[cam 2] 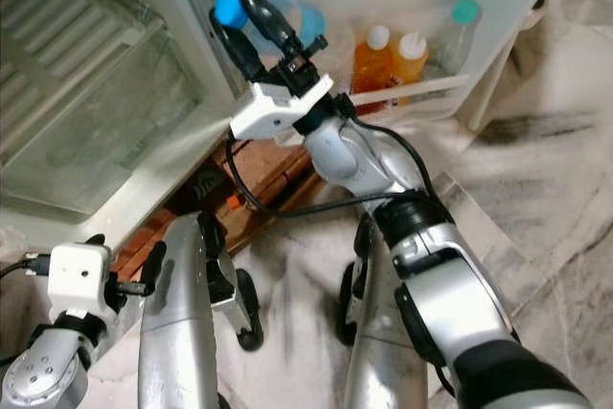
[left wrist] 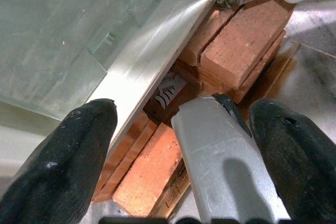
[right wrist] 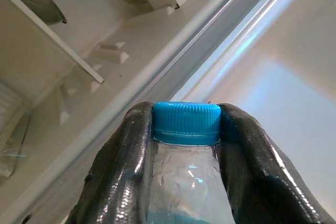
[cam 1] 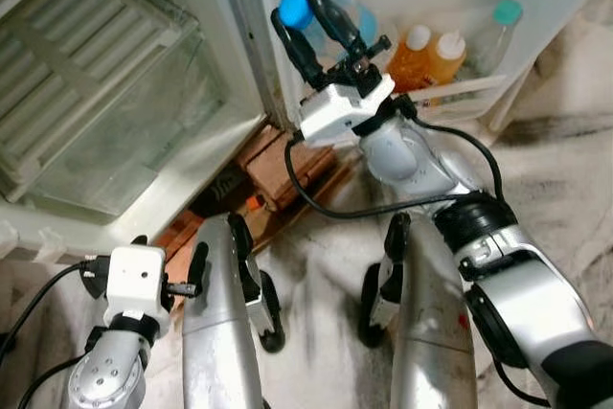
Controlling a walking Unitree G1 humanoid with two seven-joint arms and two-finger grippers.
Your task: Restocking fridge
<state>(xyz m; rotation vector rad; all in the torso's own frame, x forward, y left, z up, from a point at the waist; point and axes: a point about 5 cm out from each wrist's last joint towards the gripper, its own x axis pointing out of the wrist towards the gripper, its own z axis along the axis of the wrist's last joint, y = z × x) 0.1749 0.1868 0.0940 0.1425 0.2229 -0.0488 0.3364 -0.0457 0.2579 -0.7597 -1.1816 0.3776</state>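
Note:
My right gripper (cam 1: 303, 9) is raised in front of the open fridge door and is shut on a clear bottle (right wrist: 184, 182) just below its blue cap (right wrist: 186, 123). The blue cap (cam 1: 293, 8) shows between the black fingers, and the bottle's bluish body (cam 1: 360, 18) hangs behind them, over the door shelf (cam 1: 460, 89). On that shelf stand two orange bottles (cam 1: 415, 56) and a clear bottle with a teal cap (cam 1: 505, 14). My left gripper (left wrist: 181, 156) hangs low beside my leg, open and holding nothing.
A clear crisper drawer (cam 1: 115, 122) sits at the bottom of the fridge on the left. Red bricks (cam 1: 278, 165) prop the fridge up at floor level. My two silver legs (cam 1: 220, 332) stand close before it on a marbled floor (cam 1: 565, 179).

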